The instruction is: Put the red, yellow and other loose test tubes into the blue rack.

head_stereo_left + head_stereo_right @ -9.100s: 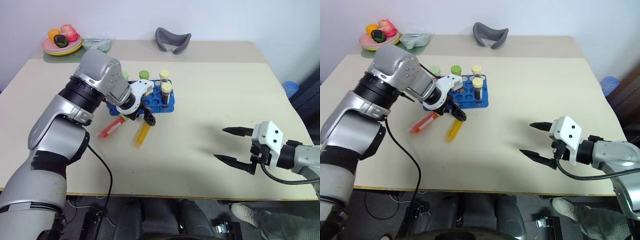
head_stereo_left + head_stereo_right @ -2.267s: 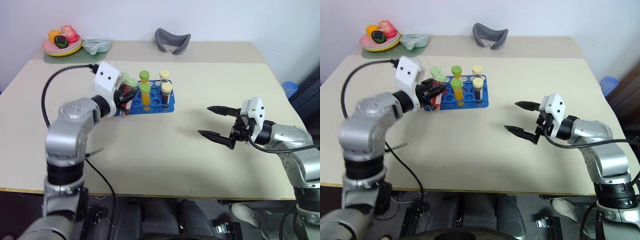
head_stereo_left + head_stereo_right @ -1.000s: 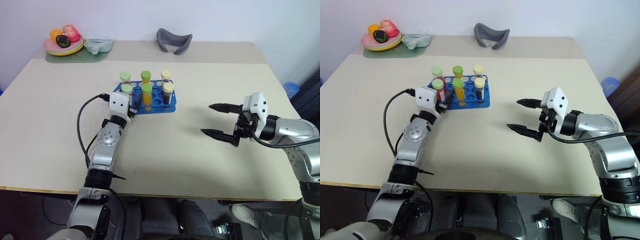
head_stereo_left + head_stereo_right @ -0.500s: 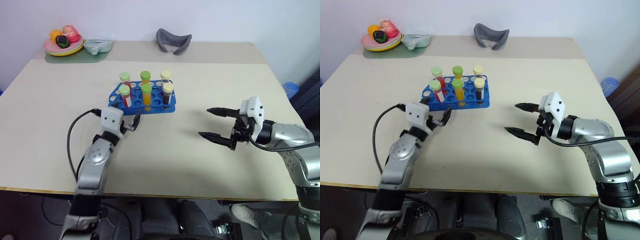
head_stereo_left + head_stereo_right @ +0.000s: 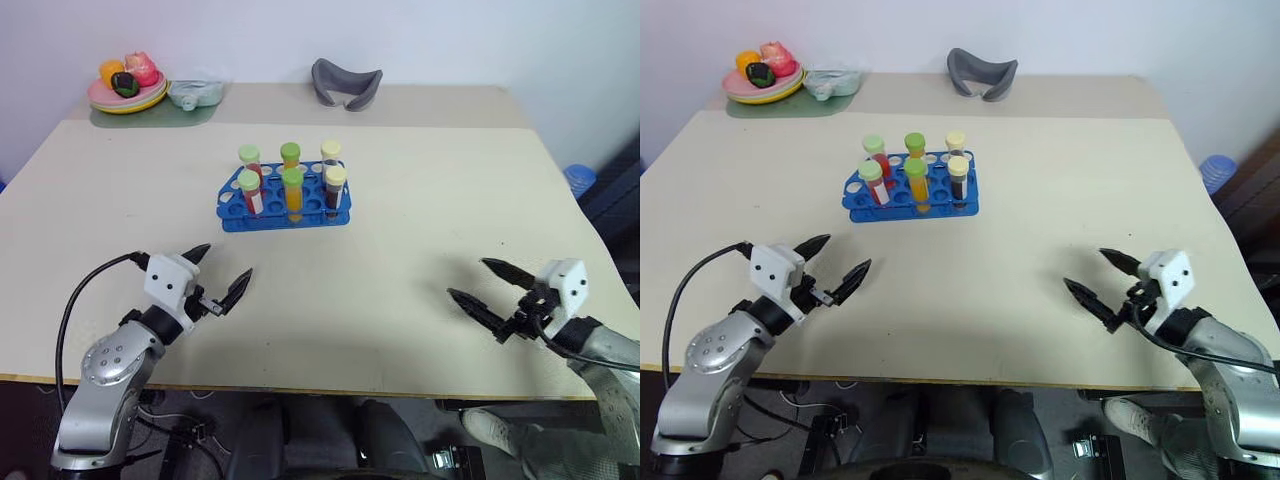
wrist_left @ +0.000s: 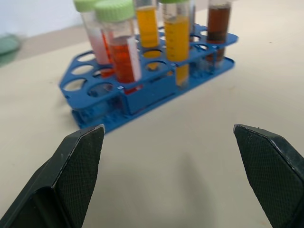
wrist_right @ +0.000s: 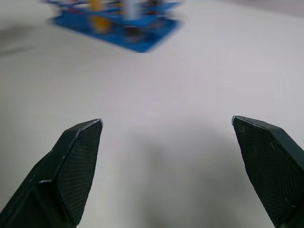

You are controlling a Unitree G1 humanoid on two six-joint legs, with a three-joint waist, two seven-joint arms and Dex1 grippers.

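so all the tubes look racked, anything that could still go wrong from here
Little looks at risk. The tubes stand tall in the blue rack, so a bump could tip them, but the open left gripper and the open right gripper are both empty and well apart from it. Whether each tube is seated fully cannot be told.

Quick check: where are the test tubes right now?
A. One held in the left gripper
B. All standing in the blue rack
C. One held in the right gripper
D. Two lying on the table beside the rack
B: six capped tubes stand upright in the blue rack; left gripper and right gripper are open and empty.
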